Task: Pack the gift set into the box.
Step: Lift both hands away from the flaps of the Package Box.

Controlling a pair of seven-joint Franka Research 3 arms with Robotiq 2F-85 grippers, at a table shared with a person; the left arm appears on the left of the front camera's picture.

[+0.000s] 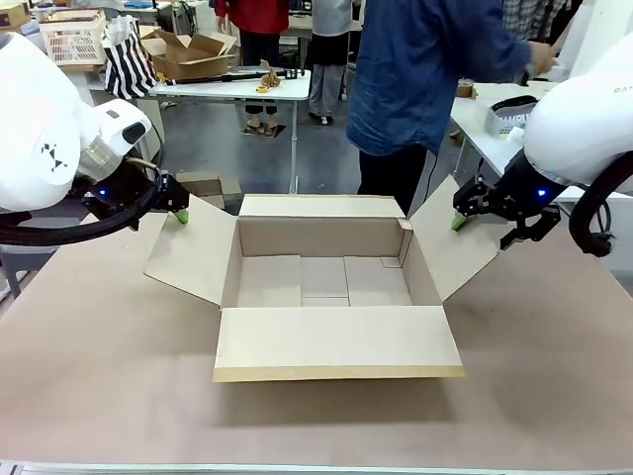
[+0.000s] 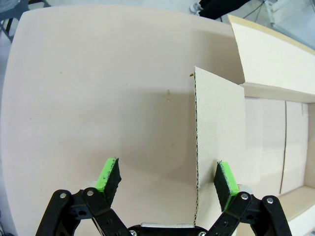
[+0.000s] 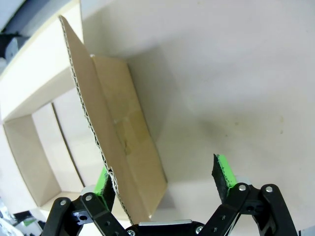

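The box (image 1: 326,287), a large brown carton, sits open in the middle of the table with all four flaps spread. My left gripper (image 1: 174,206) is at the outer edge of the left flap (image 2: 219,128). It is open (image 2: 167,177), and the flap's edge stands between the fingers, nearer one pad. My right gripper (image 1: 463,212) is at the right flap (image 3: 123,132). It is also open (image 3: 165,179), with the flap's corner close to one pad. The gift set's light-grey basket (image 1: 506,117) sits on a side table at the far right, beside the person.
A person in a blue shirt (image 1: 425,69) stands behind the box, turned toward the right side table. On a far table are a white lattice basket (image 1: 74,40), a striped bag (image 1: 129,64) and a smaller carton (image 1: 188,54). Bare tabletop (image 1: 316,426) lies in front of the box.
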